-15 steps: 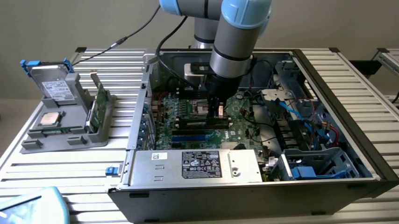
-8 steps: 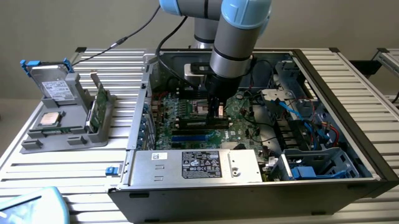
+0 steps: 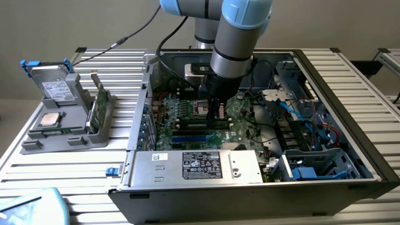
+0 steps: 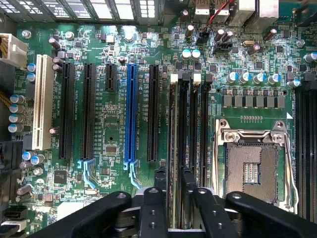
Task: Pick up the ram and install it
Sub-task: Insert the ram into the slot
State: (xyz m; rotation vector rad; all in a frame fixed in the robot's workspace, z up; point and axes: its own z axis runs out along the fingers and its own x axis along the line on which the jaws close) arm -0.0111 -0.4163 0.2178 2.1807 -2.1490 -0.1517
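My gripper [image 3: 218,117] reaches down into the open computer case [image 3: 350,187], over the memory slots of the green motherboard [image 4: 114,129]. In the wrist view its two black fingers [image 4: 161,181] stand on either side of one long memory slot, with a gap on each side. The ram [image 4: 174,129] shows edge-on as a thin strip standing in that slot between the fingers. The gripper [image 4: 174,177] is open and not squeezing the strip.
An empty processor socket [image 4: 252,171] lies beside the slots, and black and blue expansion slots [image 4: 131,114] on the other side. A silver power supply [image 3: 200,166] fills the case front. Outside the case, a grey holder [image 3: 69,126] carries a green board stick [image 3: 99,105], a drive and a processor chip.
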